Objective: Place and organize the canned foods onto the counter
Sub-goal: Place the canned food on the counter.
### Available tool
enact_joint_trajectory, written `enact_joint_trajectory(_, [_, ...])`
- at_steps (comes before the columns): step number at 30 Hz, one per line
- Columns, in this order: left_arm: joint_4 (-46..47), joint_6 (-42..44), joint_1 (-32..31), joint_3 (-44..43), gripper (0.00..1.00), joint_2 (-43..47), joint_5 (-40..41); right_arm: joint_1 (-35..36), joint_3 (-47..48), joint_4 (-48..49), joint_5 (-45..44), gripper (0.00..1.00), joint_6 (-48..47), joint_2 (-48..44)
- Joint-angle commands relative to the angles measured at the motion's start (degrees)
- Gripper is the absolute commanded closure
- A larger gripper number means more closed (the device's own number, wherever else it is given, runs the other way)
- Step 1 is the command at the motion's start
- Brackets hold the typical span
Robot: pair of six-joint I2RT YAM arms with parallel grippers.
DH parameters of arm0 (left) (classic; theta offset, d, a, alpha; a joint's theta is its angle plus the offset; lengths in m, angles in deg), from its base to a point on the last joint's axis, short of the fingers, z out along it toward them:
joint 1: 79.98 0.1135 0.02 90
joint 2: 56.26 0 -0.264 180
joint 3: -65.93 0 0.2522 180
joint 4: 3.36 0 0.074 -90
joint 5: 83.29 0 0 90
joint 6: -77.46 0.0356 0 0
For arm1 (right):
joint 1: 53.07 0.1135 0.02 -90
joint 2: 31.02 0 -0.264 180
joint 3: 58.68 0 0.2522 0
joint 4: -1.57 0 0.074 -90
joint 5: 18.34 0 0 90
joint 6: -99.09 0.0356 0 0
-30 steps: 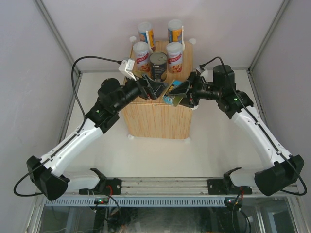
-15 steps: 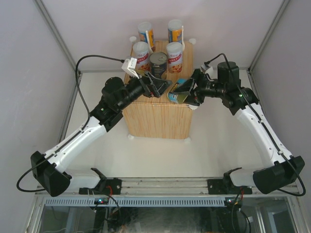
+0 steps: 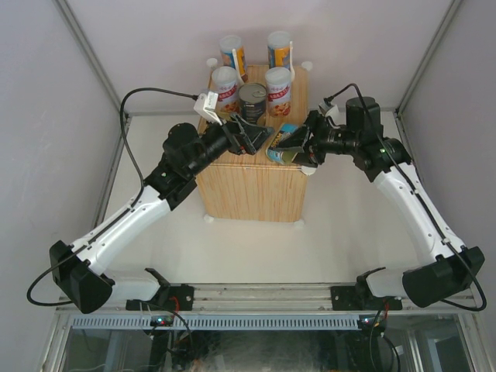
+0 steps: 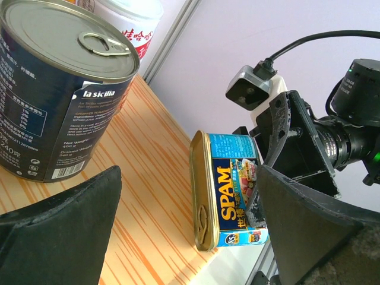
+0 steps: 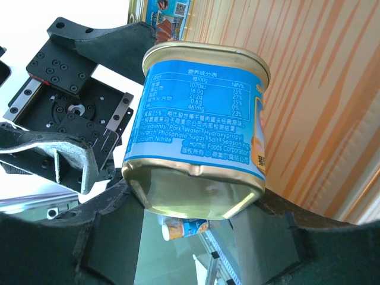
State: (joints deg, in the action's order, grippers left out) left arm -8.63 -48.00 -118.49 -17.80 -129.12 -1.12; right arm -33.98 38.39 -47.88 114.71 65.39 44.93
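Note:
The counter [image 3: 248, 186] is a light wood-grain box. At its far end stand two tall blue-orange cylinders [image 3: 232, 53] [image 3: 279, 48], two short white-red cans [image 3: 225, 85] [image 3: 278, 87] and a dark can [image 3: 252, 101] [image 4: 53, 89]. My right gripper [image 3: 298, 147] [image 5: 190, 237] is shut on a gold-blue Spam tin [image 3: 283, 145] [image 4: 228, 190] [image 5: 202, 119], which stands on edge at the counter's right rim. My left gripper [image 3: 248, 136] [image 4: 184, 243] hangs open over the counter between the dark can and the tin, holding nothing.
White round knobs [image 3: 307, 66] mark the counter's corners. Beyond the left gripper's finger [image 5: 113, 41], the gold rim of another tin [image 5: 169, 12] shows at the top of the right wrist view. White walls close in on three sides. The two grippers are close together.
My right gripper has carried the Spam tin a little to the right. The left gripper has edged toward the dark can and stayed open.

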Motion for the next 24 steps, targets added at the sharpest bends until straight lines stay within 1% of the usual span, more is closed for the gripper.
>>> enact_joint_trajectory(1, [1.75, -0.03, -0.35, -3.72, 0.02, 0.36, 0.1, -0.46, -0.91, 8.05, 4.08, 0.66, 2.65, -1.72])
enact_joint_trajectory(3, [1.44, 0.15, -0.35, -3.85, 0.01, 0.34, -0.09, -0.18, -1.44, 11.39, 5.99, 0.65, 4.99, -1.58])
enact_joint_trajectory(7, [0.79, 0.88, -0.27, -3.94, 0.01, 0.76, 0.3, 1.08, -1.41, 14.73, 8.43, 0.63, 7.85, -1.41])
enact_joint_trajectory(11, [0.32, 1.39, -0.26, -4.39, 0.01, 0.74, 0.06, 2.88, -1.28, 16.34, 8.99, 0.59, 9.88, -1.38])
enact_joint_trajectory(15, [-0.51, 2.11, -0.26, -4.93, 0.01, 0.42, -0.13, 4.41, -0.01, 11.91, 7.54, 0.52, 7.42, -0.5])
enact_joint_trajectory(19, [-1.0, 2.76, -0.26, -5.03, 0.01, -0.03, -0.38, 4.48, 0.01, 7.65, 5.89, 0.45, 5.08, 0.23])
enact_joint_trajectory(20, [-1.02, 2.83, -0.26, -4.99, 0.0, -0.13, -0.51, 4.46, 0.01, 7.18, 5.63, 0.42, 4.94, 0.38])
enact_joint_trajectory(22, [-0.75, 3.01, -0.26, -4.85, 0.0, -0.42, -0.92, 4.39, 0.16, 5.86, 4.88, 0.3, 4.3, 0.64])
enact_joint_trajectory(24, [-0.38, 2.94, -0.26, -4.62, 0.0, -0.6, -1.3, 4.2, 0.44, 4.57, 4.25, 0.28, 3.48, 0.86])
